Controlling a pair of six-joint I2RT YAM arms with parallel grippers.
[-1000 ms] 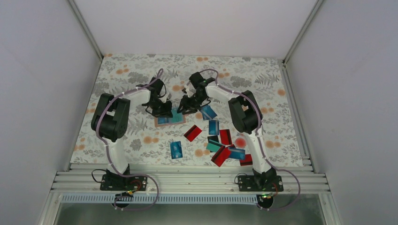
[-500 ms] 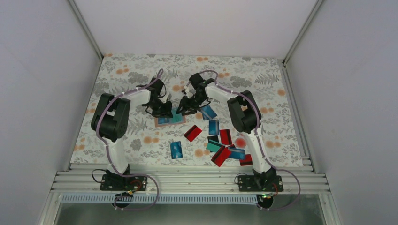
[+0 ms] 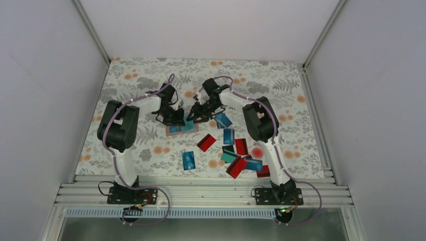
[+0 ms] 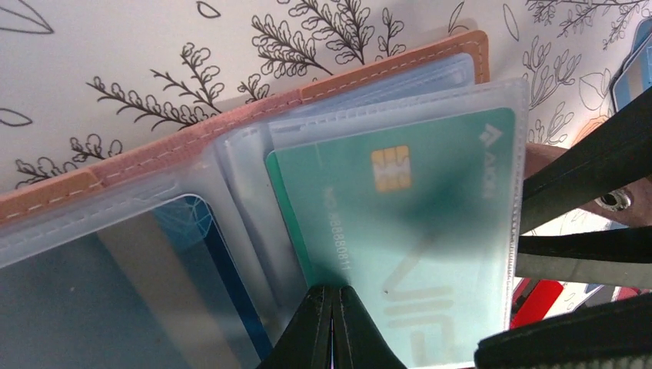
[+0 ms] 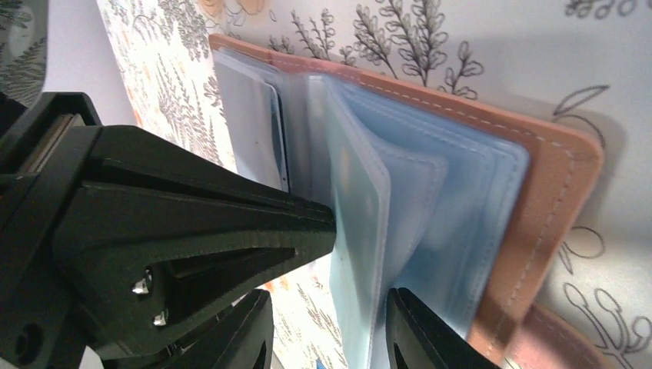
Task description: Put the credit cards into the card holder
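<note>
The card holder [image 3: 182, 127] lies open on the floral cloth, its tan cover [image 4: 154, 154] lined with clear sleeves. One sleeve holds a teal credit card [image 4: 415, 223], and another to the left holds a blue one [image 4: 223, 265]. My left gripper [image 4: 333, 304] is shut, its tips pressing down on the sleeves beside the teal card. My right gripper [image 5: 329, 307] is open at the holder's right side, with a raised clear sleeve page [image 5: 357, 231] standing between its fingers. Several loose cards lie nearer, among them a red one [image 3: 206, 142] and a blue one [image 3: 189, 160].
More red, blue and teal cards lie heaped around the right arm's lower link [image 3: 241, 159]. Another blue card [image 3: 223, 120] lies just right of the holder. Both grippers crowd together over the holder [image 5: 553, 207]. White walls enclose the cloth on three sides.
My right gripper has edged slightly left over the holder. The left gripper and the loose cards have stayed put.
</note>
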